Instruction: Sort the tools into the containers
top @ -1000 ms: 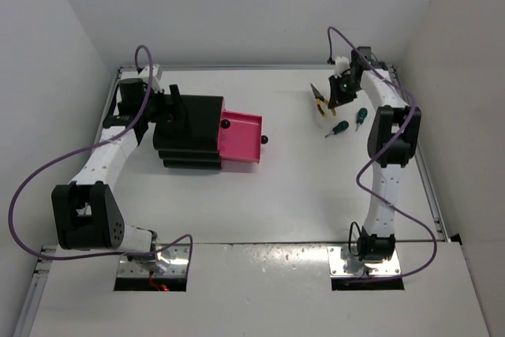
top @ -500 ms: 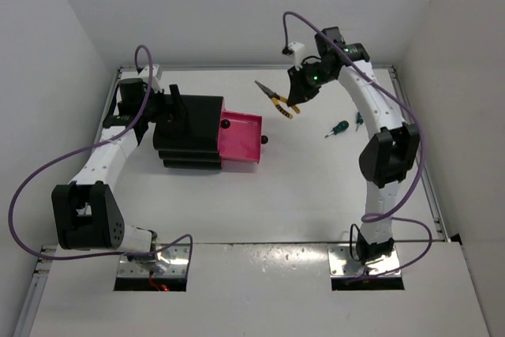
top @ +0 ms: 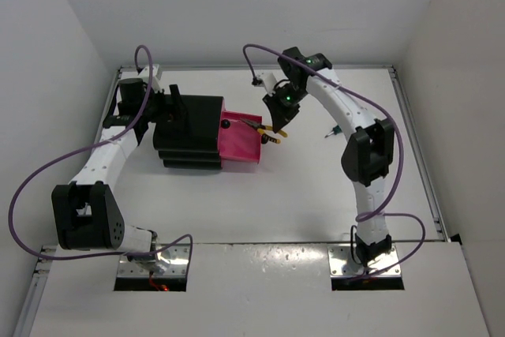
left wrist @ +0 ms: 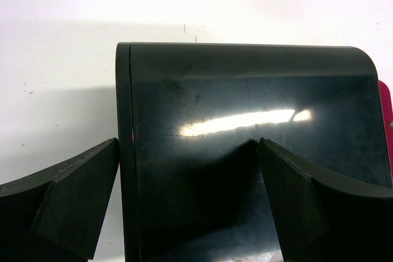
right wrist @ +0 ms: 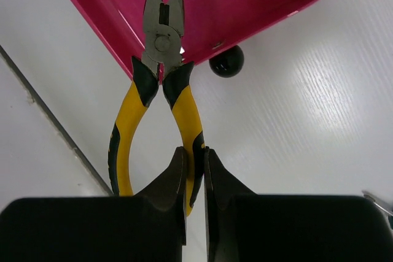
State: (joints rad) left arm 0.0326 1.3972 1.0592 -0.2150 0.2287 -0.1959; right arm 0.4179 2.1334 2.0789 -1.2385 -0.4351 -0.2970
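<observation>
The black cabinet (top: 189, 136) stands at the left with one magenta-pink drawer (top: 241, 147) pulled out to the right. My right gripper (top: 274, 122) is shut on one yellow-and-black handle of a pair of pliers (top: 267, 132). In the right wrist view the gripper (right wrist: 195, 159) holds the pliers (right wrist: 161, 41) with their metal nose over the open drawer (right wrist: 245, 4), above its front corner and near its black knob (right wrist: 226, 61). My left gripper (top: 175, 108) is open at the cabinet's back; its fingers (left wrist: 73, 194) straddle the cabinet's edge (left wrist: 245, 121).
A green-handled screwdriver (top: 332, 130) lies on the table to the right, partly hidden behind my right arm. A closed drawer's knob (top: 226, 124) shows above the open drawer. White walls close in the table at the back and both sides.
My right arm has swung left from the far right of the table, carrying the pliers to the open drawer. The left arm and the cabinet have not moved.
</observation>
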